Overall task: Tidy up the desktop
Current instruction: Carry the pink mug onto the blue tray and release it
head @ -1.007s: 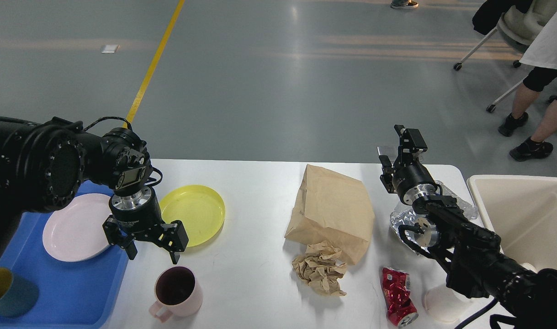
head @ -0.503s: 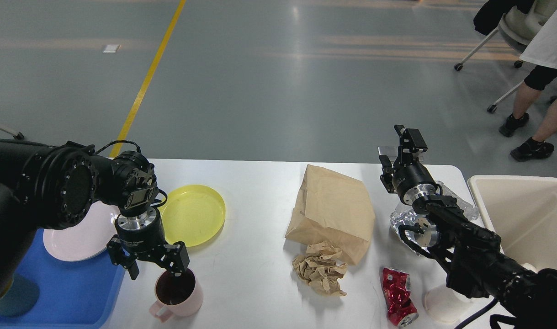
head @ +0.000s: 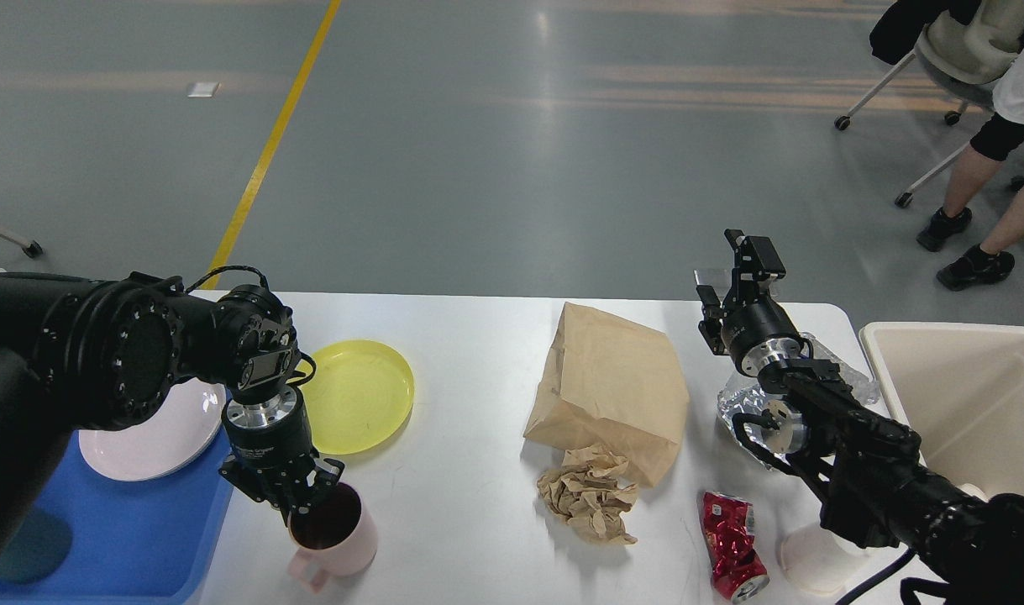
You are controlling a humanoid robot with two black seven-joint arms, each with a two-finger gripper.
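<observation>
Desktop: spans lower frame. Left gripper, lower left: clenched on pink mug rim. Right gripper, right of centre: raised, fingers apart, empty. Paper bag, centre.

2 plates, 2 mugs, 1 can

An industrial hall or lab: grey polished floor, yellow floor line, wheeled chair.

Left claw pinching near rim of pink mug on desktop; right claw raised, parted.
</observation>
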